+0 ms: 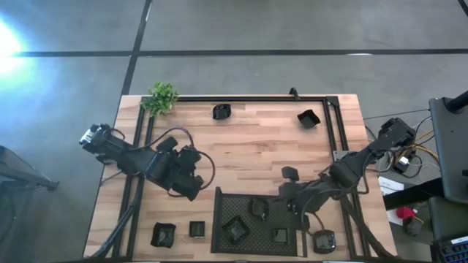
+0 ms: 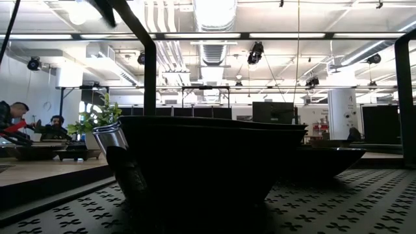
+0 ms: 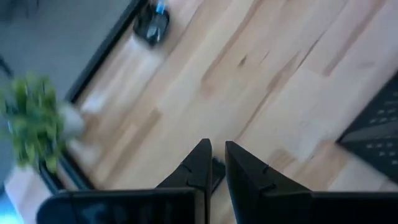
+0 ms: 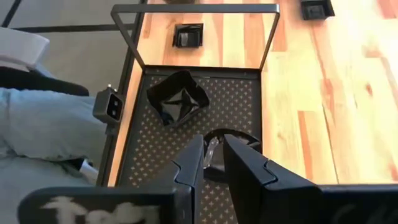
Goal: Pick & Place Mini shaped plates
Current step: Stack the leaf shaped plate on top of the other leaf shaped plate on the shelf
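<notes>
High view: three small glossy black shaped plates already sit in the black perforated mesh tray [image 1: 219, 201] at lower centre. Left on the wooden counter [image 1: 248, 146]: two plates [image 1: 221, 111] near the top edge, two at lower left, one lower right. My right end effector [image 4: 214, 158] is over the tray, narrowly parted well above a round plate. My left end effector [image 3: 217, 165] hangs narrowly parted, empty.

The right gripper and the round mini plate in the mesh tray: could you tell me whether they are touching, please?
Not touching: the right wrist view shows the right gripper well above the round plate.
</notes>
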Robot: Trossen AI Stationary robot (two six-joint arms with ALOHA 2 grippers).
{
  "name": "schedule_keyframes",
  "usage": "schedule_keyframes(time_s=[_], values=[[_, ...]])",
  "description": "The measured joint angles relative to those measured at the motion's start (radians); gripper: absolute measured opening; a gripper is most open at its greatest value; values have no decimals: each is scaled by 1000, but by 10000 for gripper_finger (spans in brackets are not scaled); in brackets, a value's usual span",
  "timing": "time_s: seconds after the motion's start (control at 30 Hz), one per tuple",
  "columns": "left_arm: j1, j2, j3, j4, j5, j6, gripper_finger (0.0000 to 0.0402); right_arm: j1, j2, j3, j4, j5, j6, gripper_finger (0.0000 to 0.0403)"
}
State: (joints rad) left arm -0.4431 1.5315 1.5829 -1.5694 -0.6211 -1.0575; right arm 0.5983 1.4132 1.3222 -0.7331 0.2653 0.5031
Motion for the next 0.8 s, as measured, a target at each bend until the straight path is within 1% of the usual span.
schedule_keyframes(time_s=[0.13,0.23,0.37,0.53,0.63,0.8], values=[[0,-46,-134,-2,69,-138,42,0,-11,0,-15,0,-3,61],[0,-91,-237,-2,95,-241,42,0,-12,-1,-19,0,-3,61],[0,-145,-361,9,132,-345,42,0,-4,-1,-19,0,-5,61],[0,-190,-488,40,193,-463,42,0,0,-1,-19,0,-5,61],[0,-200,-551,79,228,-486,42,0,0,-1,-18,0,-5,61],[0,-204,-628,183,280,-459,42,0,0,-1,-18,0,-5,61]])
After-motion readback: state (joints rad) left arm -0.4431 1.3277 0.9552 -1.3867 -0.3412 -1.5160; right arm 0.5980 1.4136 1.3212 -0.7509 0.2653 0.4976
